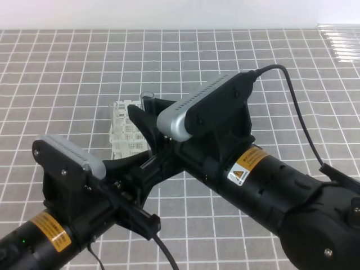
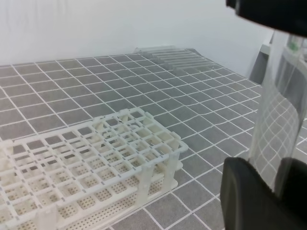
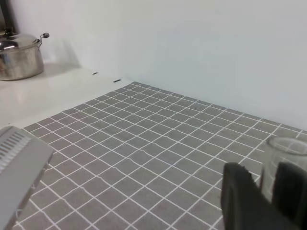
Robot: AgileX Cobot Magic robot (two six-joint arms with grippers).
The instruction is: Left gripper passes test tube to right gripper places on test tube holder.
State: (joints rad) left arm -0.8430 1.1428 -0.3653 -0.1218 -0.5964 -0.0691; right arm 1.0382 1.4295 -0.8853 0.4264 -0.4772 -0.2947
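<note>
The test tube [image 2: 278, 115] stands upright above the gridded surface [image 1: 67, 73], between both claws, just right of the white test tube holder [image 2: 91, 167]. The left claw [image 2: 268, 191] grips its lower part. The right claw's [image 3: 266, 191] fingers flank the tube near its open rim; whether they clamp it, I cannot tell.

Grey mat [image 1: 67, 73] gridded with white lines; white lattice test tube holder [image 2: 91, 163]; clear test tube [image 2: 276, 129]; black arms with yellow labels [image 1: 246, 163]; seemingly steel-coloured pot [image 3: 19, 55].
</note>
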